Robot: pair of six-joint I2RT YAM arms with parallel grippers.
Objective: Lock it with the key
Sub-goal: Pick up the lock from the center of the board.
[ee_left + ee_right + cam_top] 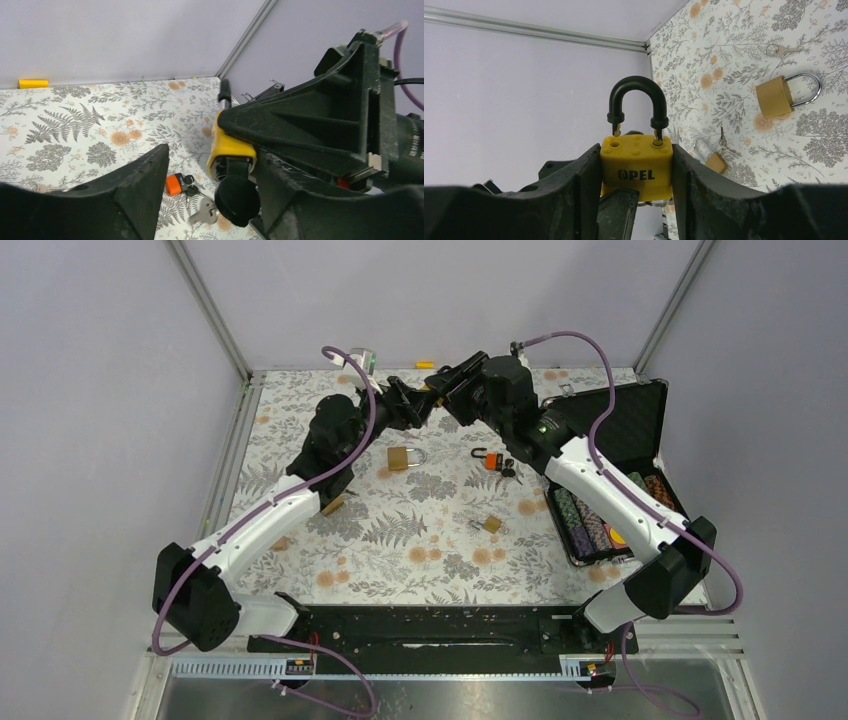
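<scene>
Over the desk [400, 540] my right jaws grip the hard, heavy-looking padlock [636, 167] by its sides — left jaws wide round its key [237, 200].

Held padlock [636, 167] clamped between right gripper [636, 177] fingers, raised over far middle of table [400, 560]; left gripper [420, 405] just left of it. Below: large padlock [403, 458] centre, padlock with keys [490, 458] to its right, small padlock [490, 524] nearer; open case [640, 405] along right edge
</scene>
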